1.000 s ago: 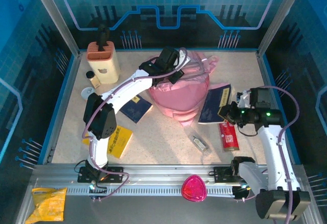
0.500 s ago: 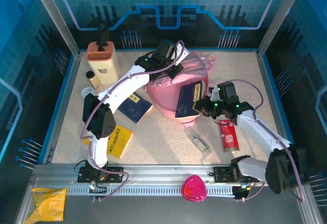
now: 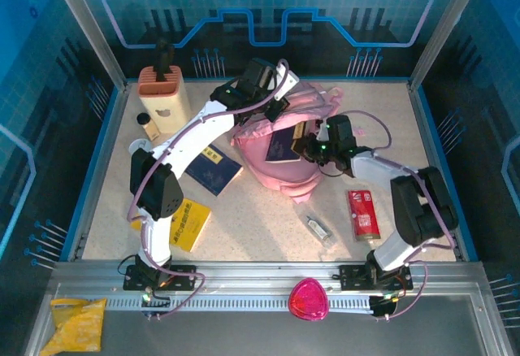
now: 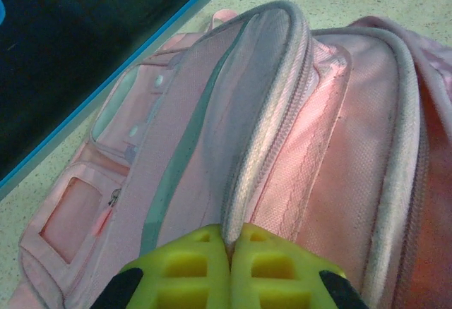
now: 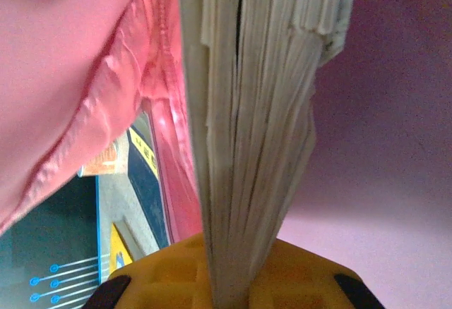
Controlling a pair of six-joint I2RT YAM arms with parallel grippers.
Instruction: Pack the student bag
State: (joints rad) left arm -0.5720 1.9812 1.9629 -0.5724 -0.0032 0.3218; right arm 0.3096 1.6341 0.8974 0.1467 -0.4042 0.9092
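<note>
Your left wrist camera settles what the overhead view cannot: the left gripper [image 4: 229,244] is pinched shut on the pale zip edge of the student bag [image 4: 339,147]. The right wrist view shows the right gripper [image 5: 229,281] clamped on a book [image 5: 261,111] by its pages, with pink fabric on either side. From above, the bag lies toward 12 o'clock on the worktop [image 3: 252,210]. A blue booklet [image 3: 213,169] sits at its 8 o'clock and a red pack [image 3: 363,214] at its 4 o'clock.

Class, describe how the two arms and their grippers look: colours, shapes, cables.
The left arm and right arm have white links, black joint housings and lilac cables. The left gripper is yellow-green with square pockets; the right gripper is orange-yellow. Green lights glow at the right wrist.
</note>
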